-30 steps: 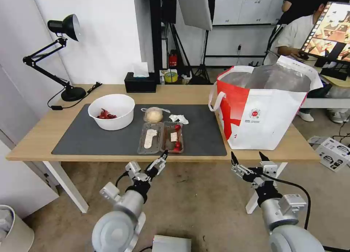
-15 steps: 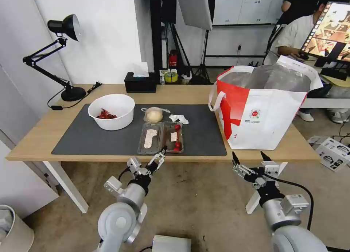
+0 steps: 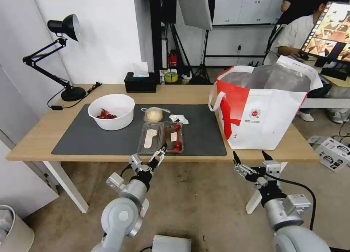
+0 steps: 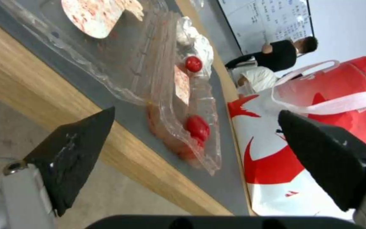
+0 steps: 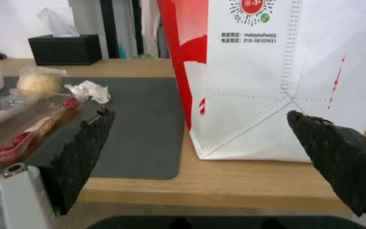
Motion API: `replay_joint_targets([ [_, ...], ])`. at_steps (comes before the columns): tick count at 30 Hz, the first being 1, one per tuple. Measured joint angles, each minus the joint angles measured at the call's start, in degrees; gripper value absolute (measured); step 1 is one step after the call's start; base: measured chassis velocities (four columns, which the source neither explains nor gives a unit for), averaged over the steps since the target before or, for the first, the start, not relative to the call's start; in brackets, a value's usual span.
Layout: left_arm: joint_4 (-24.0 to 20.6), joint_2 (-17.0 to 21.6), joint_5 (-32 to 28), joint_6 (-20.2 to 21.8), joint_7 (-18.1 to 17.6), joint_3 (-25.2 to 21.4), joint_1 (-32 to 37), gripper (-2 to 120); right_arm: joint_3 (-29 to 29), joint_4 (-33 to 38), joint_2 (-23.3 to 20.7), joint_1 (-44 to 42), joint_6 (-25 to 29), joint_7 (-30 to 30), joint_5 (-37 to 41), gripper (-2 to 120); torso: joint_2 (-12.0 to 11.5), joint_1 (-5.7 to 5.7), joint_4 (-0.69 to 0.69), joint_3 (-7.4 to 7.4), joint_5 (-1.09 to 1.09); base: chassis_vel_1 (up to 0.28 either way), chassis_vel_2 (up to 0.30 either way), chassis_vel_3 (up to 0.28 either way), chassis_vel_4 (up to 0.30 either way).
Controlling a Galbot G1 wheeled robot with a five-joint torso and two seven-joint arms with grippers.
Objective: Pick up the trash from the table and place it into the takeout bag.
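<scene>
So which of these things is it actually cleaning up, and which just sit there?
For the job: clear plastic clamshell tray, crumpled white tissue, knotted clear bag, white bowl of red scraps, boxy white-and-red takeout bag.

Just lying about: black tissue box, black desk lamp.

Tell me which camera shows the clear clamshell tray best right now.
The head view: the whole clamshell tray lies open on the mat, both halves visible. The left wrist view shows its near half close up; the right wrist view catches one end.

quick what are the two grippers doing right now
Left gripper: open, empty, at the clamshell tray's near edge.
Right gripper: open, empty, above table height before the takeout bag.
</scene>
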Motion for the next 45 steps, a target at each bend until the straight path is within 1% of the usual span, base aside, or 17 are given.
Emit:
replay_joint_targets([
  [10,3.21,0.08,-0.28,-0.27,0.0,0.08,-2.69,100,0.29,0.02,-0.14,-0.18,0.0,0.14,0.12,100,0.0,0.0,0.0,-0.01,0.0,0.0,0.0,0.0,0.0],
  [15,3.89,0.18,-0.26,-0.46,-0.02,0.05,-3.83,100,0.36,-0.04,-0.14,-0.18,0.0,0.19,0.16,100,0.0,0.0,0.0,-0.01,0.0,0.0,0.0,0.0,0.0],
  [21,4.27,1.61,0.09,-0.54,0.06,-0.87,-5.1,100,0.28,-0.41,0.11,-0.06,-0.01,0.21,0.16,100,0.0,0.0,0.0,0.0,0.0,0.0,0.0,0.0,0.0],
  [28,2.86,2.89,0.3,-0.55,0.23,-1.84,-5.13,100,0.04,-0.59,0.32,0.2,0.0,0.21,0.11,100,0.0,0.0,0.0,0.0,-0.01,0.0,0.0,0.0,0.0],
  [31,0.86,3.57,0.36,-0.55,0.28,-2.47,-4.91,100,-0.16,-0.68,0.4,0.31,0.0,0.18,0.05,100,0.0,0.0,0.0,0.0,-0.01,0.0,0.0,0.0,0.0],
  [33,0.42,3.65,0.36,-0.55,0.28,-2.51,-4.91,100,-0.18,-0.68,0.41,0.32,0.0,0.17,0.04,100,0.0,0.0,0.0,0.0,-0.01,0.0,0.0,0.0,0.0],
  [35,-1.25,3.71,0.36,-0.46,0.28,-2.42,-5.12,100,-0.23,-0.63,0.36,0.25,-0.01,0.14,0.01,100,0.0,0.0,0.0,0.0,-0.01,0.0,0.0,0.0,0.0],
  [36,-1.25,3.71,0.36,-0.46,0.28,-2.42,-5.12,100,-0.23,-0.63,0.36,0.25,-0.01,0.14,0.01,100,0.0,0.0,0.0,0.0,-0.01,0.0,0.0,0.0,0.0],
  [41,-2.32,3.29,0.34,-0.27,0.29,-1.33,-5.68,100,-0.07,-0.19,-0.02,-0.02,0.0,0.14,0.01,100,0.0,0.0,0.0,0.0,0.0,0.0,0.0,0.0,0.0],
  [43,-2.42,2.75,0.34,-0.09,0.21,0.27,-6.6,100,0.07,0.08,-0.09,-0.33,0.01,0.14,0.01,100,0.0,0.0,0.0,0.0,0.0,0.0,0.0,0.0,0.0],
  [45,-2.39,2.55,0.34,-0.05,0.15,0.8,-6.86,100,0.11,0.16,-0.09,-0.38,0.02,0.14,0.01,100,0.0,0.0,0.0,0.0,0.0,0.0,0.0,0.0,0.0],
])
